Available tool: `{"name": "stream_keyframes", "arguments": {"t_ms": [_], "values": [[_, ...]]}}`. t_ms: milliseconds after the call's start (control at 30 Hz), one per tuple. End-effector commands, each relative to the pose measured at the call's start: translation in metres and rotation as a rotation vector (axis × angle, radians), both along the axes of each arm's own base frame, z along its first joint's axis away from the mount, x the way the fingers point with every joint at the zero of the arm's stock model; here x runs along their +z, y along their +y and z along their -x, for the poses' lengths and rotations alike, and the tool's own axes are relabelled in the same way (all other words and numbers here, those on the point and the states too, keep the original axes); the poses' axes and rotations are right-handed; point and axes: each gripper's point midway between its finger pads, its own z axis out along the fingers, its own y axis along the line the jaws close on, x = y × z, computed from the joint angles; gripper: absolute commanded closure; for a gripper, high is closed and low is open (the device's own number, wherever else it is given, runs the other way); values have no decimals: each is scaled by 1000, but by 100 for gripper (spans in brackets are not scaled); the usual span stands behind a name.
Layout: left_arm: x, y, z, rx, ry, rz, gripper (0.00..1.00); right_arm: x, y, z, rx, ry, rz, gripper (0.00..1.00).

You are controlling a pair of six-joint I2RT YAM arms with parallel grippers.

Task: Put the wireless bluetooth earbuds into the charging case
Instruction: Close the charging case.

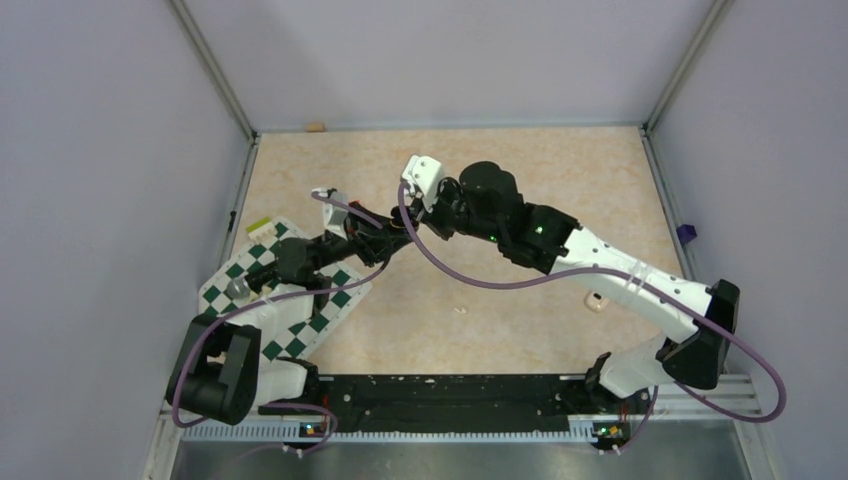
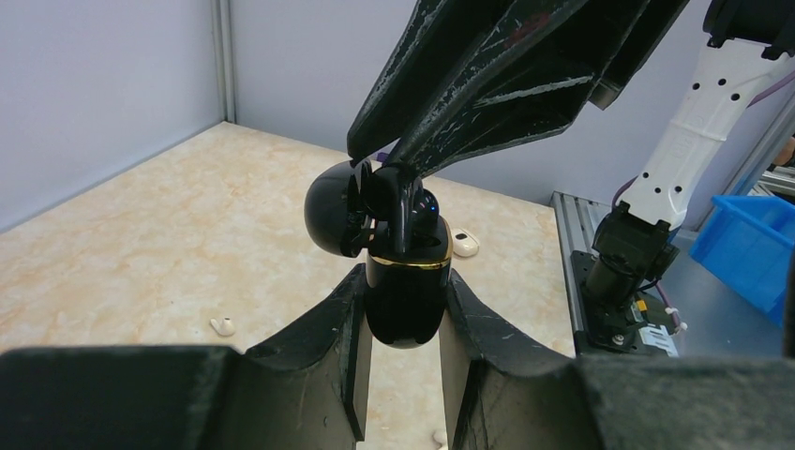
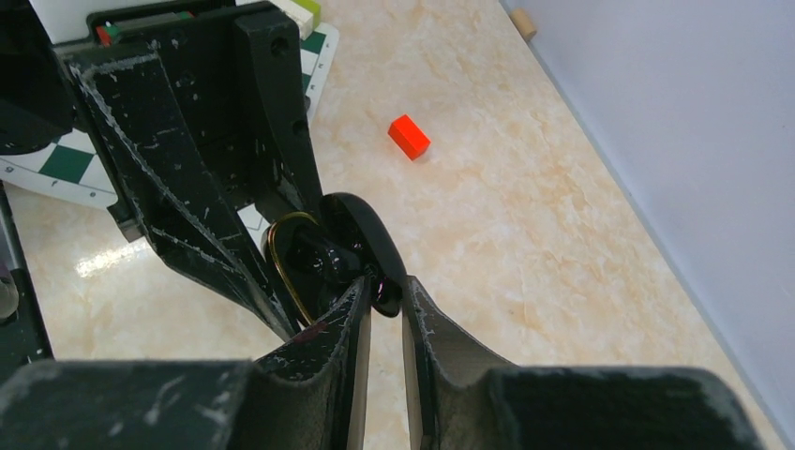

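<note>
At centre of the left wrist view, the left gripper [image 2: 405, 281] is clamped on the upright glossy black charging case [image 2: 405, 314], whose lid is open. From above, the right gripper [image 2: 398, 176], nearly closed, pinches the case's open lid.

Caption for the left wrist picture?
Left hand grips the open black case; right hand holds its lid.

Robot lab (panel-walled table [image 1: 580, 170])

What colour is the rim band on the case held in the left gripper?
Gold, on a glossy black charging case; clearest in the left wrist view.
</note>
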Motion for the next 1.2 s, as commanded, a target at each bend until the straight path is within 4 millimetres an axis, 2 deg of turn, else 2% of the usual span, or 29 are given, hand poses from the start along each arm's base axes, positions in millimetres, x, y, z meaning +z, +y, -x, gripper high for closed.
{"name": "stream_keyframes", "arguments": {"t_ms": [0,567,900,1167], "values": [[5,-1,3,-1,-53,4,100,31,8,0,17,-13,-85,82],[2,-2,3,-5,-52,-10,99,36,5,-4,-8,-23,-89,83],[-1,-3,5,-16,-54,-22,99,30,19,8,54,17,-77,83],[-1,-3,5,-17,-59,-24,99,47,6,6,23,-36,-86,83]]}}
